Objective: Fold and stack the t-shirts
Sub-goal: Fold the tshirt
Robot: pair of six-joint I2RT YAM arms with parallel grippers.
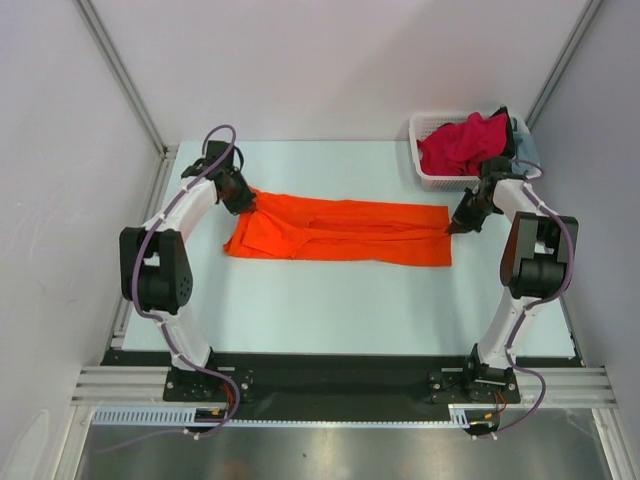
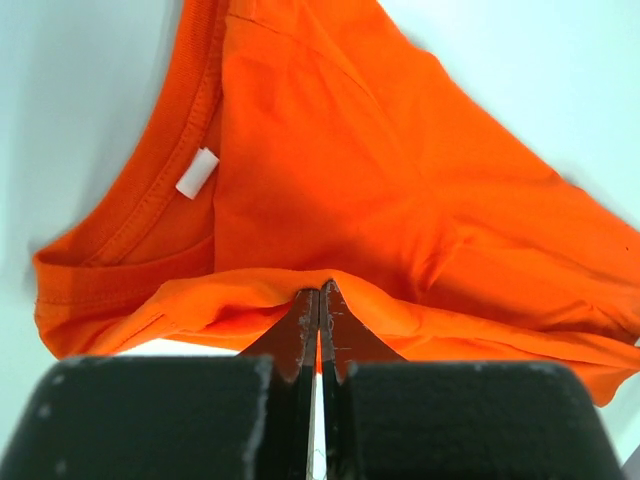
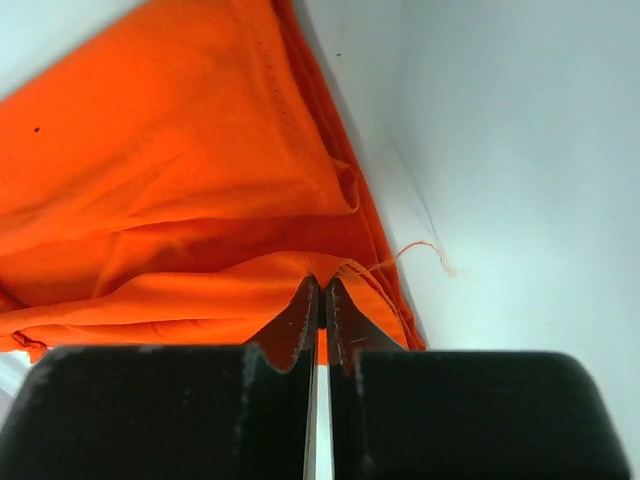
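An orange t-shirt (image 1: 340, 232) lies stretched sideways across the middle of the table, folded lengthwise into a long band. My left gripper (image 1: 244, 203) is shut on its collar end at the left; the left wrist view shows the fingers (image 2: 300, 325) pinching a fold of orange cloth (image 2: 400, 200), with the neckline and a white label (image 2: 196, 173) beyond. My right gripper (image 1: 452, 228) is shut on the hem end at the right; in the right wrist view the cloth (image 3: 150, 200) bunches over its fingertips (image 3: 345, 320). More t-shirts, crimson-pink (image 1: 462, 143) on top, fill the basket.
A white mesh basket (image 1: 434, 178) stands at the back right corner, just behind my right arm. Dark and pale blue cloth (image 1: 518, 130) shows at its right edge. A loose orange thread (image 3: 425, 250) trails from the hem onto the pale table (image 1: 330, 310).
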